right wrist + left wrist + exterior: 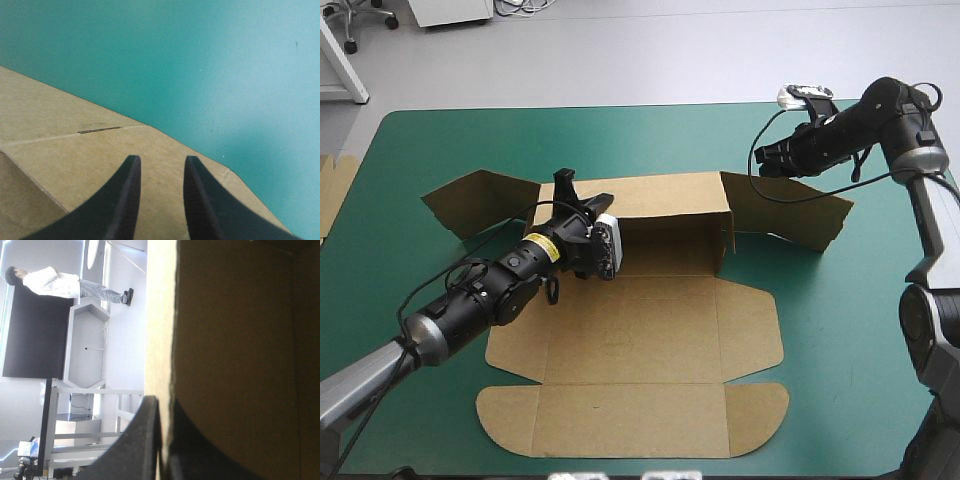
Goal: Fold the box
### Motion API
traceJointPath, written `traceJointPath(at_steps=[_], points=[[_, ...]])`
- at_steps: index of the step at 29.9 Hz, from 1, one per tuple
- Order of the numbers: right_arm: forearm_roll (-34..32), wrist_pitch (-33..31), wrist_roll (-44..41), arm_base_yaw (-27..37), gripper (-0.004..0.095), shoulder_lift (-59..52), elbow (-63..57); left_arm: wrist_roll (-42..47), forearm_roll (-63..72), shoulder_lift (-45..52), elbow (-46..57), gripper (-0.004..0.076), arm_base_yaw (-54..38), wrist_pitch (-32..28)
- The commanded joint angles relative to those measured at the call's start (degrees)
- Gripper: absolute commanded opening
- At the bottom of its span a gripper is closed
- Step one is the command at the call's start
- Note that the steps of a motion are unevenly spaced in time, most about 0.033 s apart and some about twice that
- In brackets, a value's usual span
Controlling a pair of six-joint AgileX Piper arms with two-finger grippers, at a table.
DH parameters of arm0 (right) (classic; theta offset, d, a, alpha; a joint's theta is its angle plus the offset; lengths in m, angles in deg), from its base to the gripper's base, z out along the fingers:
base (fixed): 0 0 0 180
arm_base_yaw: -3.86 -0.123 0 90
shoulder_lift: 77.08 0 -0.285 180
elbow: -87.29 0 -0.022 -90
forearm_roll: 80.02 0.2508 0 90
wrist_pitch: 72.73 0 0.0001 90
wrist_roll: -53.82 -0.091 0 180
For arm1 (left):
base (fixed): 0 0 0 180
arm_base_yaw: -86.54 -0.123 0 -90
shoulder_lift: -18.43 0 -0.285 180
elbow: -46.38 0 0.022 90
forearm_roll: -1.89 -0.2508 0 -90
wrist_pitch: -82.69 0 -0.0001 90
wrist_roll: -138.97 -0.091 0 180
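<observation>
The brown box (650, 330) lies as a cut sheet on the teal-green cover, its front flaps flat and its rear wall (670, 205) standing. Side flaps angle out at the wall's left (480, 200) and right (785, 210). My left gripper (570, 192) is at the wall's left end. In the left wrist view it (162, 405) is shut on the board's pale edge (160, 315), with the brown inner face (240, 350) to one side. My right gripper (762, 157) hovers at the right flap's top edge. In its own view it (161, 162) stands open over the board (60, 145), nothing between the fingers.
An edge of more brown board (334, 190) shows at the table's left edge. Bare teal-green cover (850, 330) lies to the right of the box and along the far edge (620, 135); it fills the right wrist view beyond the flap (225, 60).
</observation>
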State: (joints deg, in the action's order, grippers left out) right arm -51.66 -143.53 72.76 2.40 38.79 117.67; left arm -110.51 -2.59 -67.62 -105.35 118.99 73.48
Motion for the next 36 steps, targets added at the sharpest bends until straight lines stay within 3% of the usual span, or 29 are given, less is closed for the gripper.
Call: traceJointPath(at_steps=[1,7,15,22,36], points=[[0.68,-0.54,-0.4,0.35,0.0279,-3.89,1.31,0.05,1.26,0.25,-0.95,-0.001,0.7,-2.27],[-6.87,-0.57,-2.57,0.35,0.0279,-4.14,1.31,0.05,1.26,-0.25,-0.95,-0.001,0.7,-3.55],[-11.92,-0.67,-4.53,0.96,0.027,-4.86,1.2,0.05,4.48,-0.25,-0.95,-0.001,0.7,-4.7],[-7.13,-0.69,-4.7,4.79,0.027,-5.18,0.21,-0.03,4.95,-0.38,-0.95,-0.001,0.7,-4.82],[3.47,-0.48,3.68,4.0,0.027,-16.5,-15.21,-1.54,4.84,-2.08,-0.95,-0.001,0.7,-7.37]])
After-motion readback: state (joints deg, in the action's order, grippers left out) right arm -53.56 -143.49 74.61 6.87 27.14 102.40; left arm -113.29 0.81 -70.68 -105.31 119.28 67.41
